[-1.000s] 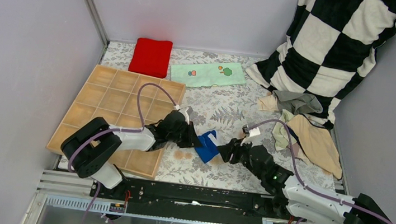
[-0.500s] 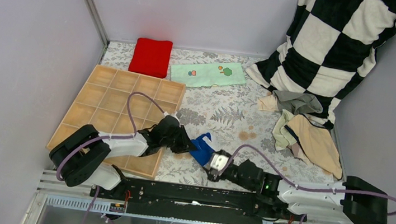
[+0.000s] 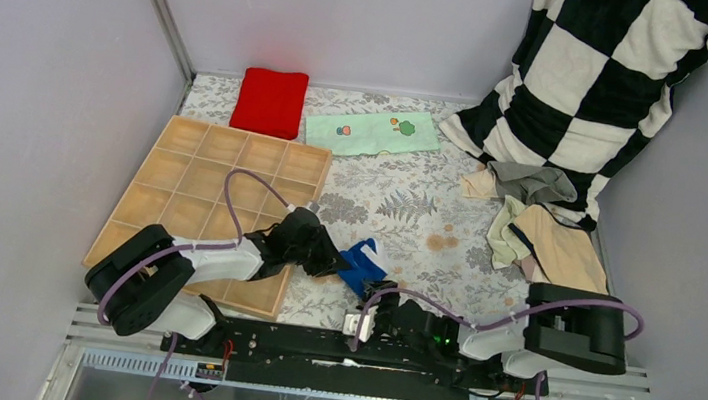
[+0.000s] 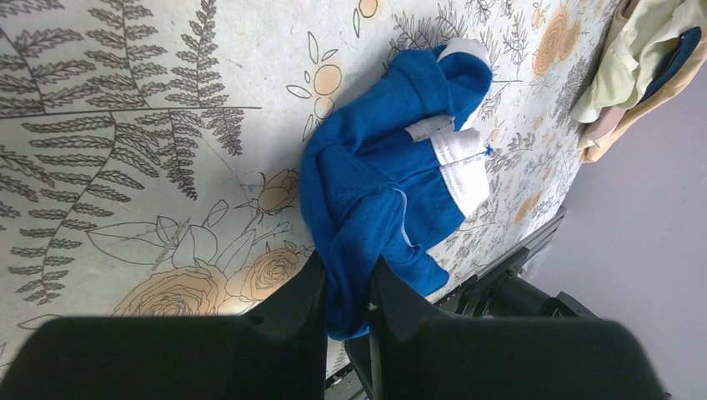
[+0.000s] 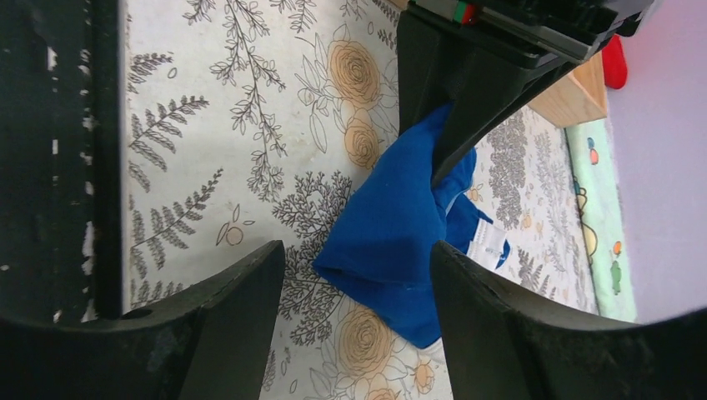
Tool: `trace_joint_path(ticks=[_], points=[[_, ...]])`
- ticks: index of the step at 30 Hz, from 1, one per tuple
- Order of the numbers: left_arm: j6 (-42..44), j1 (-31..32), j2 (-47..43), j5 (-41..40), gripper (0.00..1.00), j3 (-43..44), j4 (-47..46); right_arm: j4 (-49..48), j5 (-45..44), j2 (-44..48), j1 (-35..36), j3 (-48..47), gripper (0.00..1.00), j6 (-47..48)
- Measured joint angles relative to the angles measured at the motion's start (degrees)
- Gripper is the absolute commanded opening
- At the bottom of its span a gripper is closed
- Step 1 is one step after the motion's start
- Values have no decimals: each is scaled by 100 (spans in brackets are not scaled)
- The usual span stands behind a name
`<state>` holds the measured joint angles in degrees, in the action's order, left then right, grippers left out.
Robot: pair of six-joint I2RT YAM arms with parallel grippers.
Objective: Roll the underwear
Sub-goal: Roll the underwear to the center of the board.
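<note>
Plain grey walls (image 3: 370,21) enclose the floral-patterned tabletop (image 3: 402,180); a metal strip (image 3: 159,5) runs up the back-left corner.

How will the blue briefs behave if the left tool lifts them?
Probably floppy: the blue briefs lie crumpled in soft folds, so they'd hang limp from the left tool pinching one edge. Likely light, thin fabric that drags easily over the floral cloth.

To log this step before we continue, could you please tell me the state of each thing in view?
blue underwear: crumpled, not rolled.
left gripper: shut on the blue underwear's edge.
right gripper: open, holding nothing.
underwear pile: loose heap, unrolled.
red cloth: folded.
mint printed cloth: spread flat.
wooden grid tray: lying flat.
</note>
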<state>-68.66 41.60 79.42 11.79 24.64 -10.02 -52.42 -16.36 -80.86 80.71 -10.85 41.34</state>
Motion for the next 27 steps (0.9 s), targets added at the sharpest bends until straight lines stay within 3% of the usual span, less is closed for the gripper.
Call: trace_joint_path(ticks=[8, 14, 17, 23, 25, 27], points=[[-7, -2, 7, 107, 0, 0, 2, -922, -398, -1005, 15, -197, 73, 577], [-15, -2, 7, 179, 0, 0, 22, -1270, -649, -1434, 42, -330, 65, 852], [-31, -2, 7, 205, 0, 0, 28, -1340, -780, -1526, 57, -328, 51, 929], [-83, -2, 7, 229, 2, 0, 15, -1541, -955, -1722, 111, -289, 8, 929], [-87, -2, 7, 240, 18, 0, 7, -1648, -981, -1775, 129, -267, 0, 898], [-90, -2, 7, 256, 33, 0, -2, -1746, -997, -1786, 129, -234, 0, 817]])
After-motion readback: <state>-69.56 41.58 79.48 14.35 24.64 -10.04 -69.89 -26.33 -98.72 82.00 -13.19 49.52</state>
